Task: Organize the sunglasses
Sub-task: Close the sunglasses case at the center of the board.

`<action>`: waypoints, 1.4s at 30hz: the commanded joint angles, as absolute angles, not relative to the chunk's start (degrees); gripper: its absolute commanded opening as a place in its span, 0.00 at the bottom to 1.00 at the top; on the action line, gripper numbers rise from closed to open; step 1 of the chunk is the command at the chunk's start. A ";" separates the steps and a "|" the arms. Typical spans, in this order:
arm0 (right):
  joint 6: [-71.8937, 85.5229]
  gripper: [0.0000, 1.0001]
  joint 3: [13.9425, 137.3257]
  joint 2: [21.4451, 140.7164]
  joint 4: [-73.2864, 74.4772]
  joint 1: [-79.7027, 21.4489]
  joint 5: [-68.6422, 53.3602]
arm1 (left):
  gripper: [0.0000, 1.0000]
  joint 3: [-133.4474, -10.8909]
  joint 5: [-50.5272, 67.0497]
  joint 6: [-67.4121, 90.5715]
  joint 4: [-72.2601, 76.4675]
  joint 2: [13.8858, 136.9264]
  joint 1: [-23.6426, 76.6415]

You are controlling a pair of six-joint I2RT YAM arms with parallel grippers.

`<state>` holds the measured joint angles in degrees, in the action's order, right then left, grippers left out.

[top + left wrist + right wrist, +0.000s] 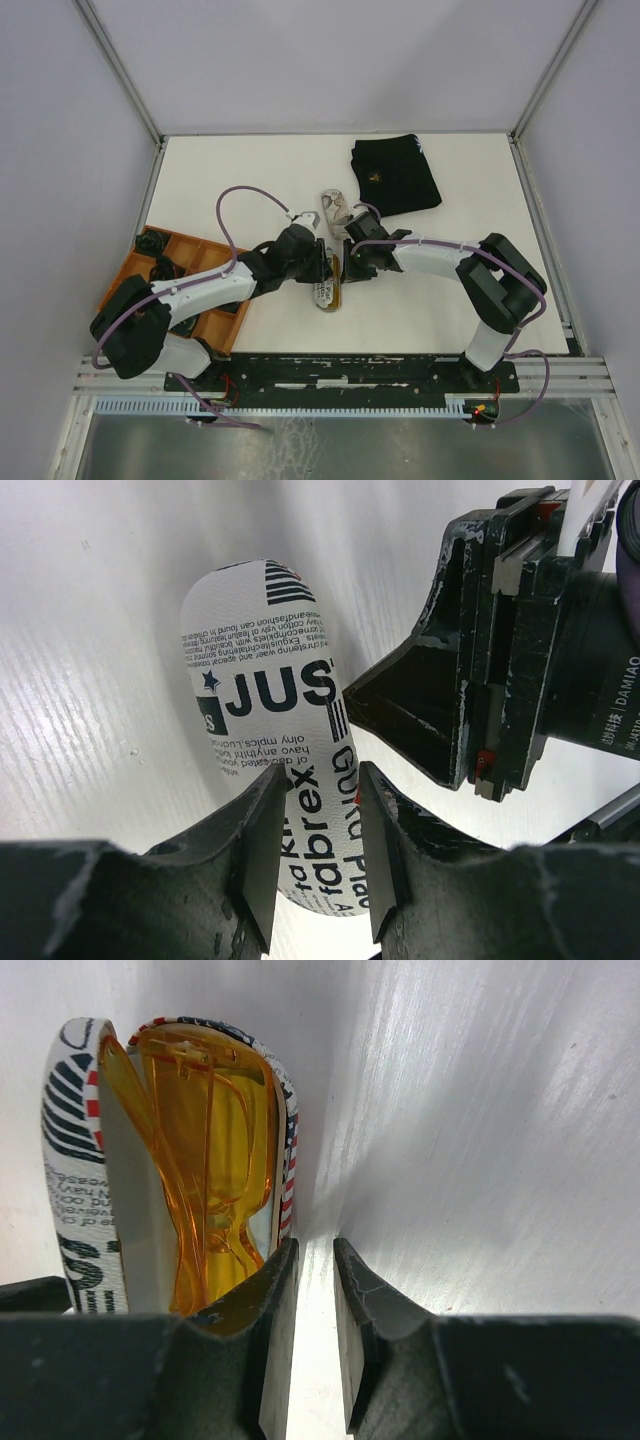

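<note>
The orange-amber sunglasses (215, 1150) lie folded inside an open oval printed case (75, 1180), mid-table in the top view (324, 292). My left gripper (320, 770) is part open at the case (265, 680), with its jaws against the near end of the lid's printed outer face. My right gripper (315, 1245) stands just right of the case, jaws a narrow gap apart with only table between them. Its left finger (270, 1290) sits by the case's striped wall. In the left wrist view the right gripper (480, 670) shows as a black block beside the case.
A second printed case (337, 210) lies closed just behind the grippers; its contents are unclear. A black folded cloth (395, 172) lies at the back right. An orange compartment tray (215, 255) with black items sits at the left, under my left arm.
</note>
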<state>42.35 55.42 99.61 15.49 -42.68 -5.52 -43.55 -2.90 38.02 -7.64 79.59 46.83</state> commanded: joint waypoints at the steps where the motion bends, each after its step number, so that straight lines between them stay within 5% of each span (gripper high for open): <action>1: 43.23 0.29 55.63 99.23 12.21 -42.98 -6.79 | 0.43 -43.42 -2.12 39.24 -7.88 82.56 47.92; 20: 43.01 0.30 54.39 96.05 12.73 -42.85 -4.16 | 0.44 -44.70 -3.47 38.58 -9.32 82.07 48.08; 27: 43.06 0.39 49.99 86.13 13.89 -42.63 3.02 | 0.53 -47.54 -7.99 37.33 -13.13 78.28 48.27; 30: 43.08 0.44 47.35 80.76 14.96 -42.69 7.04 | 0.59 -48.48 -11.57 37.34 -14.73 78.09 49.71; 42: 41.97 0.91 37.32 53.09 21.24 -42.55 19.41 | 0.86 -52.76 -26.33 42.99 -21.13 84.53 57.39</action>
